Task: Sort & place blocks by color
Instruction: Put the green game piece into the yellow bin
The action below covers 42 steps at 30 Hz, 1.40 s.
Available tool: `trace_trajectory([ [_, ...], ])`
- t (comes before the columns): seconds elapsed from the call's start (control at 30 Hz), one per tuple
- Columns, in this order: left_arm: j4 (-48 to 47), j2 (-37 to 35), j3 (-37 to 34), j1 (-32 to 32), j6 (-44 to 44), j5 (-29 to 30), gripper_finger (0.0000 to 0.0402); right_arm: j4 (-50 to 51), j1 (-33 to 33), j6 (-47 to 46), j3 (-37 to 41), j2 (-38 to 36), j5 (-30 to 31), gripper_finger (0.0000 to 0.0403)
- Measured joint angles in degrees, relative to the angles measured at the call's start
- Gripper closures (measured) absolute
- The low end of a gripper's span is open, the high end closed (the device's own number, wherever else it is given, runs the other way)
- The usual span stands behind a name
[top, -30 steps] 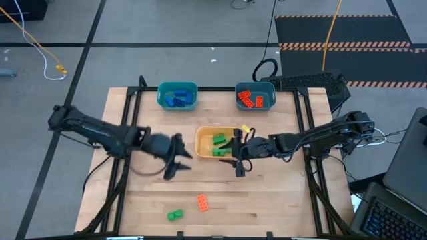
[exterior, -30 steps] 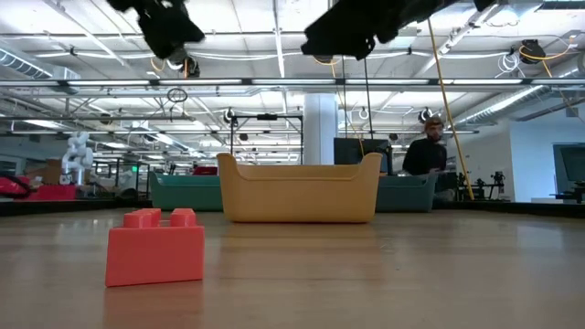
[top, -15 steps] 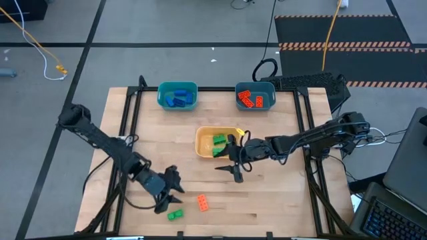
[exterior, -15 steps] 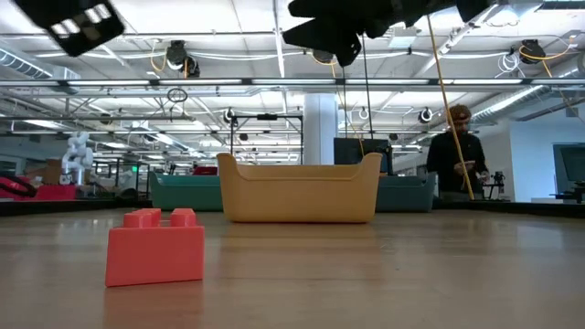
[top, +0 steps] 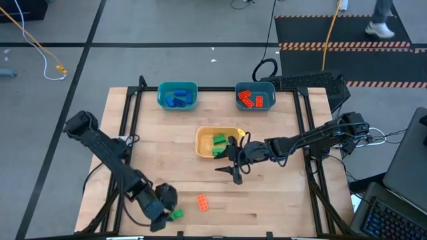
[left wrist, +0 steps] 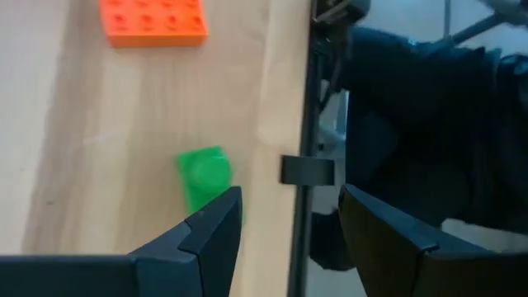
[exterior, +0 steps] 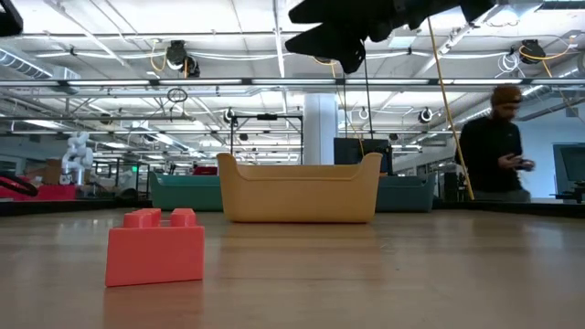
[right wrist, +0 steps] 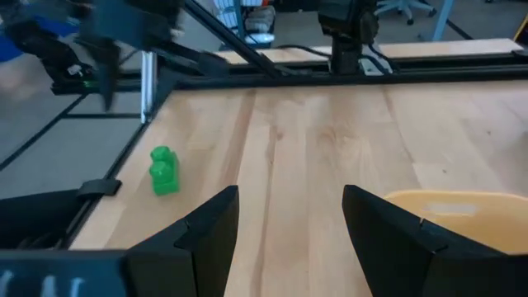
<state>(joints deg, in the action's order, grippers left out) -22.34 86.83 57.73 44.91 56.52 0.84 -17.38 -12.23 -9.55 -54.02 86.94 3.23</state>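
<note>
Two blocks left loose on the near tabletop: green block, orange block. Others were binned: blue far left, orange far right, green in yellow bin. My left gripper hovered beside the green, jaws apart, empty; right gripper near yellow bin, jaws apart.

free: bare table front-right | obstacle: yellow bin centre
</note>
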Motion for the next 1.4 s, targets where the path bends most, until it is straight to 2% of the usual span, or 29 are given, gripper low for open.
trace_trajectory([
  [0.13,-14.3,6.7,9.0,0.0,-2.5,-0.2,0.0199,0.0,0.0,0.6,0.0,0.0,0.1,0.0193],
  [0.27,-22.7,13.0,15.9,-0.5,-4.5,-0.6,0.0199,0.9,0.0,1.3,0.0,0.0,0.1,0.0193],
  [0.47,-23.9,17.7,19.7,-1.7,-2.8,-0.8,0.0199,2.5,0.0,1.4,0.0,0.0,0.0,0.0193],
  [0.8,-24.0,23.5,19.7,-2.3,0.6,-3.6,0.0161,5.8,0.0,1.3,0.0,0.0,-0.1,0.0193],
  [1.03,-23.9,25.7,19.7,-2.3,-0.6,-2.4,0.0148,5.7,0.0,1.7,0.0,0.0,-0.1,0.0193],
  [1.2,-24.2,28.3,19.8,-2.9,-1.8,-2.6,0.0181,5.8,0.0,1.7,0.0,0.0,-0.1,0.0193],
  [1.4,-29.1,27.2,19.7,-6.3,-6.0,-4.6,0.0267,5.7,0.0,2.8,0.0,0.0,-0.1,0.0193],
])
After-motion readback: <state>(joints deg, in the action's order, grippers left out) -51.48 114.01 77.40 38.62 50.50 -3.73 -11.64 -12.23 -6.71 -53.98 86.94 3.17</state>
